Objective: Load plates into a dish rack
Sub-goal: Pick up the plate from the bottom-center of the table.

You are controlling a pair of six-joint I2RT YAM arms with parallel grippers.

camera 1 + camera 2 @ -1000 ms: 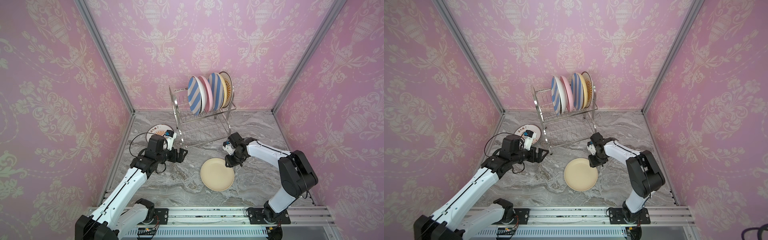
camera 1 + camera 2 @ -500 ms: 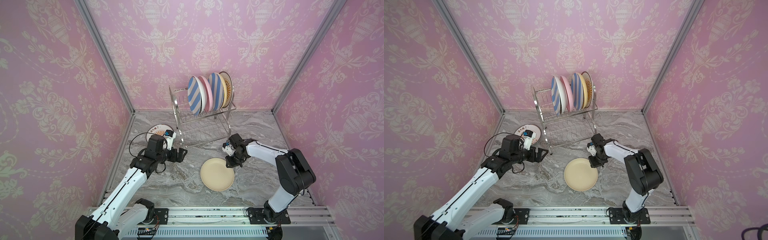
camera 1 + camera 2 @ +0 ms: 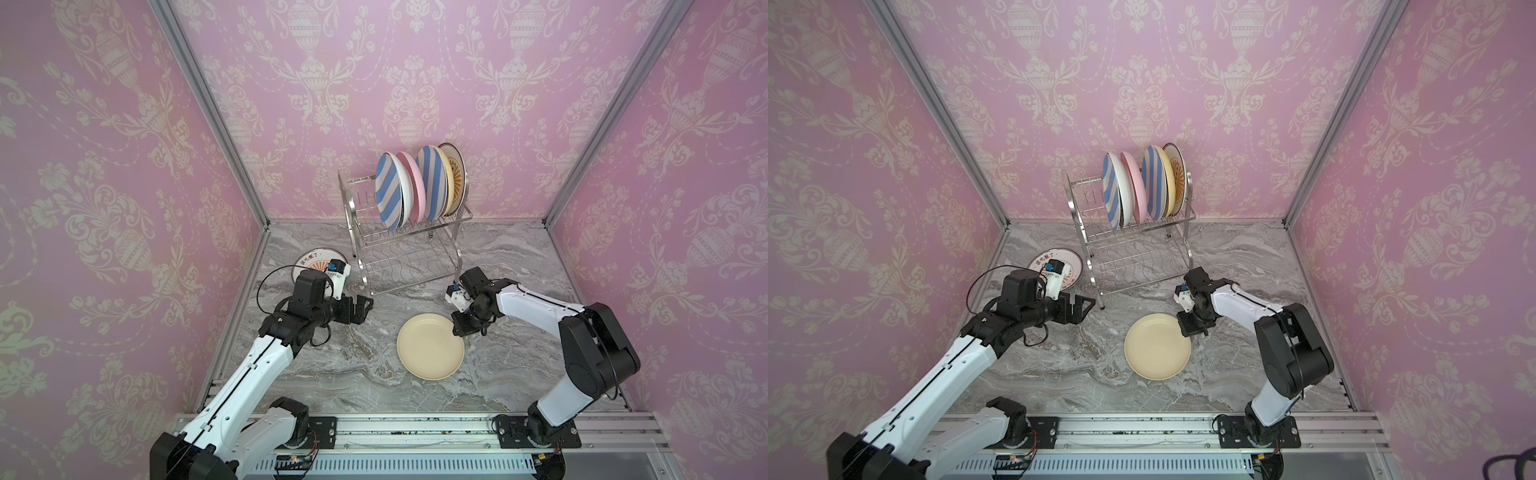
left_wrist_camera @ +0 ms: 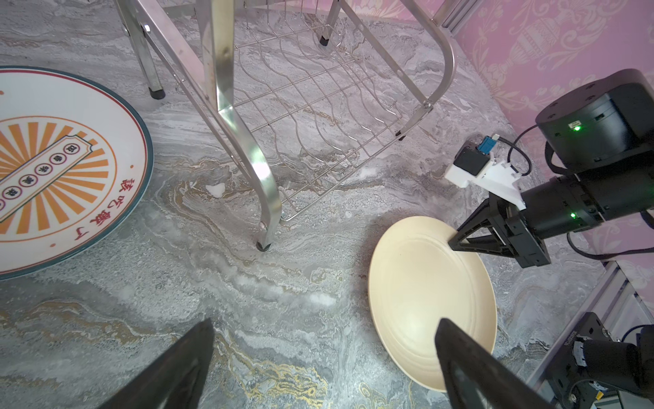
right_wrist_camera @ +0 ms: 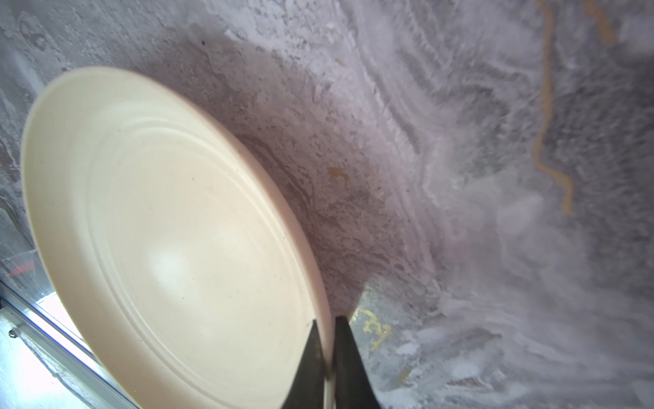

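A cream plate (image 3: 430, 352) (image 3: 1158, 347) lies on the marble tabletop in front of the dish rack (image 3: 415, 228) (image 3: 1142, 227). My right gripper (image 3: 457, 330) (image 3: 1185, 330) (image 5: 327, 322) is shut on the rim of the cream plate (image 5: 170, 230), one finger inside and one outside. Several plates stand in the rack's upper shelf: striped (image 3: 388, 191), pink (image 3: 411, 187), striped, yellow and sunburst. Another sunburst plate (image 3: 309, 266) (image 4: 53, 170) lies flat to the left of the rack. My left gripper (image 3: 359, 309) (image 3: 1084, 307) (image 4: 323, 322) hovers open and empty near the rack's front left leg.
The rack's lower wavy shelf (image 4: 318, 106) holds nothing. Pink patterned walls close in the back and both sides. An aluminium rail (image 3: 415, 432) runs along the table's front edge, carrying both arm bases.
My right gripper's jaws have closed onto the cream plate's rim. The left arm has stayed where it was.
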